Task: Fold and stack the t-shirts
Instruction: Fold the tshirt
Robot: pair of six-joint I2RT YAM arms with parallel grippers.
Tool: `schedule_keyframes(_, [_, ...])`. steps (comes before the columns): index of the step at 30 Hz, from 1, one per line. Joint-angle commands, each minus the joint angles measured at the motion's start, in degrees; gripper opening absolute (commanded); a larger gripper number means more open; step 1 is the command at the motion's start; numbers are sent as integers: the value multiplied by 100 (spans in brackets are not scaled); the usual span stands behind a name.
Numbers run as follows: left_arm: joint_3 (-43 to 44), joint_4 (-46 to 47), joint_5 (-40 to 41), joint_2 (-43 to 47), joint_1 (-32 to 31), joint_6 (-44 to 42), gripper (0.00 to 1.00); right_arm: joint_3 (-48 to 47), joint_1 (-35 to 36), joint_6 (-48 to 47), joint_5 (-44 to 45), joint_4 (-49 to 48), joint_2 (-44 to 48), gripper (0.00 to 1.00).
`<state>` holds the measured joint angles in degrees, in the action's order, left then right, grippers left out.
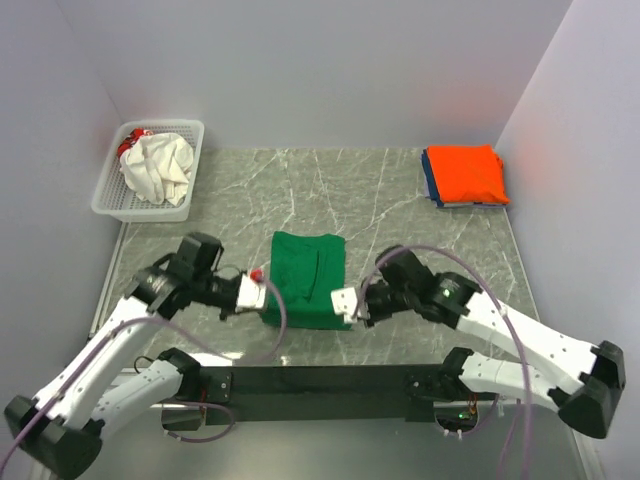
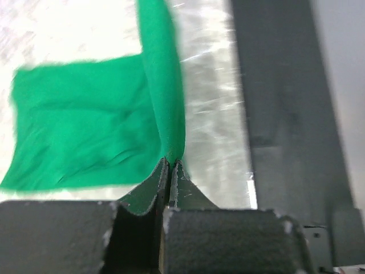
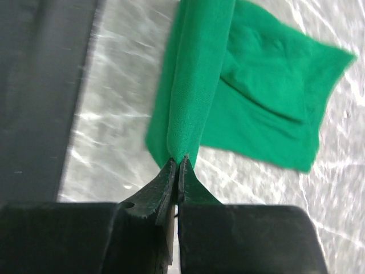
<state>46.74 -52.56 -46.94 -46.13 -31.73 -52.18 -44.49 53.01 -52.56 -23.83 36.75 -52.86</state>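
Two robot arms are reaching over a marble table [image 1: 400, 200]. The left gripper [image 2: 171, 164] and right gripper [image 3: 178, 162] are each clamping shut on the near edge of the dark green t-shirt [image 1: 310, 265] (partly folded), which is lying mid-table. The orange t-shirt [image 1: 464, 172] is sitting folded at the far right.

The left arm [image 1: 105, 355] and right arm [image 1: 530, 340] bend inward, raised well above the table, toward the green t-shirt [image 1: 308, 268]. The left gripper [image 1: 263, 292] is pinched tight on its near left corner. The right gripper [image 1: 347, 303] is pinched tight on its near right corner.
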Motion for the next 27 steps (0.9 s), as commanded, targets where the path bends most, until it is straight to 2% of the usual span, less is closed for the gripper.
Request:
schedule_keyframes(1, [545, 0, -342, -823, 815, -466, 1, -551, -703, -412, -297, 16, -608, 0])
schedule_keyframes(6, [1530, 8, -659, -2495, 1870, -1153, 1, -1114, -1503, -1125, -631, -221, -1611, 0])
schedule_keyframes(10, [1926, 928, -431, -3934, 1933, -715, 1, -1597, -1978, -1353, -842, -370, -2918, 0])
schedule_keyframes(14, [2627, 897, -430, -5193, 2021, -320, 3, -2219, -2207, -1275, -772, -651, -4028, 0])
schedule_keyframes(18, [3103, 905, -360, -6283, 2109, 225, 4, -2792, -2295, -1187, -684, -468, -5091, 0])
schedule_keyframes(21, [3306, 756, -448, -6636, 2197, 454, 5, -2995, -2217, -1099, -447, -450, -5295, 0])
schedule_keyframes(27, [2929, 509, -386, -6577, 2197, 771, 7, -3049, -1936, -809, -236, -178, -5367, 0])
